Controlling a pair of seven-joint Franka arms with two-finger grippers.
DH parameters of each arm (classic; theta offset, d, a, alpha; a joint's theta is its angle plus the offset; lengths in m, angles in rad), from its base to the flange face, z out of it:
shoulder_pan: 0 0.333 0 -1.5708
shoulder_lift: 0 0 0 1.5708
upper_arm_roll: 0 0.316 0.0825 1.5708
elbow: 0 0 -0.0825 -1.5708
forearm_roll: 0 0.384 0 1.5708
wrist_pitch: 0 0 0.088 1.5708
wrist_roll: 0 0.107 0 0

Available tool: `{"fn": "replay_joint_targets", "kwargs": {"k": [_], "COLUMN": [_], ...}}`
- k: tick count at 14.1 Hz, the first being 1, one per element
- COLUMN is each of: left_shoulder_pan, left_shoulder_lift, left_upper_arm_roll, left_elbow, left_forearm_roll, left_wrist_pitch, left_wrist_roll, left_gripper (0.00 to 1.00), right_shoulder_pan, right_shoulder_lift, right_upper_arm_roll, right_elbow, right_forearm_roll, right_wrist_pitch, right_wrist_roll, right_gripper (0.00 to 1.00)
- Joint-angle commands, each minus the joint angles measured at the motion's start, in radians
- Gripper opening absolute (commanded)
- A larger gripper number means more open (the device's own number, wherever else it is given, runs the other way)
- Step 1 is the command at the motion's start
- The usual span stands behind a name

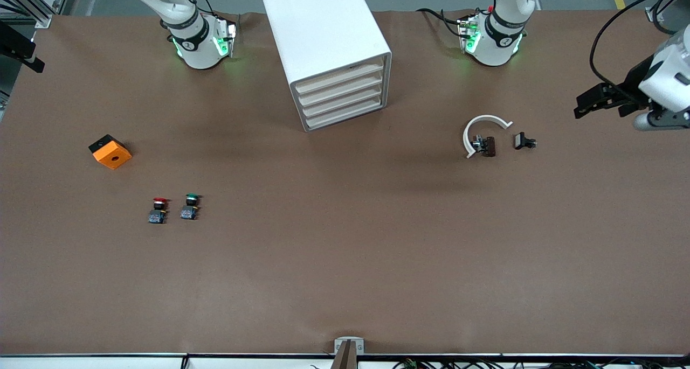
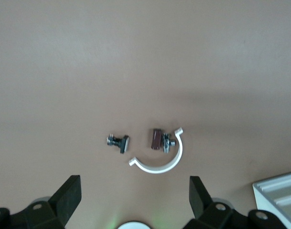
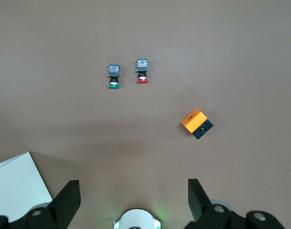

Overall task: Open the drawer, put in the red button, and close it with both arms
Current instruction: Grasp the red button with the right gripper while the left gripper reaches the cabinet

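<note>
Two buttons stand side by side on the brown table [image 1: 345,283], nearest of all things to the front camera, toward the right arm's end. The red button [image 1: 158,210] is the one closer to that end; the green button [image 1: 190,207] is just beside it, apart, on the side toward the table's middle. Both lie tipped over, caps pointing away from the front camera.

Farther from the camera, and closer still to the right arm's end, sits an orange block [image 1: 110,152] with a black side and a small hole in its top face.

Toward the left arm's end lie three small parts: a white clip [image 1: 481,129] shaped like an open ring, a brown piece [image 1: 488,146] with a metal screw resting inside its curve, and a small black bolt [image 1: 523,141] just beside them.

Farthest from the camera, in the middle between the two arm bases, stands a white cabinet [image 1: 318,29] with four drawers [image 1: 342,97], all closed.

The left gripper [image 2: 135,202] hangs wide open and empty, high over the table's left-arm end. The right gripper [image 3: 133,202] is also wide open and empty, above the table's right-arm end.
</note>
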Motion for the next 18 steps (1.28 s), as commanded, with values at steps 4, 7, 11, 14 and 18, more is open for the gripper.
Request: {"fn": "replay_joint_targets", "kwargs": {"k": [4, 7, 11, 14, 18], "left_shoulder_pan": [-0.039, -0.043, -0.095, -0.166, -0.238], "left_shoulder_lift": [0.172, 0.235, 0.322, 0.408, 0.465], "left_upper_arm_roll": [-0.006, -0.009, -0.027, -0.026, -0.027], "left_elbow": [0.023, 0.024, 0.036, 0.108, 0.164], "left_forearm_roll": [-0.029, -0.085, -0.116, -0.119, -0.121], "left_wrist_pitch": [0.021, 0.070, 0.156, 0.158, 0.153], "left_wrist_roll": [0.012, -0.003, -0.152, -0.337, -0.554], "left_gripper": [1.00, 1.00, 1.00, 1.00, 1.00], "right_shoulder_pan": [-0.035, -0.078, -0.085, -0.088, -0.053], "right_shoulder_lift": [0.176, 0.235, 0.296, 0.359, 0.440], "right_upper_arm_roll": [0.008, 0.010, 0.008, 0.008, 0.013], "right_elbow": [0.026, 0.039, 0.026, -0.036, -0.136], "right_forearm_roll": [-0.014, 0.000, -0.014, -0.005, 0.009], "right_wrist_pitch": [0.008, 0.012, 0.107, 0.237, 0.489], "right_wrist_roll": [-0.002, -0.015, -0.018, 0.000, 0.121], "right_gripper": [1.00, 1.00, 1.00, 1.00, 1.00]}}
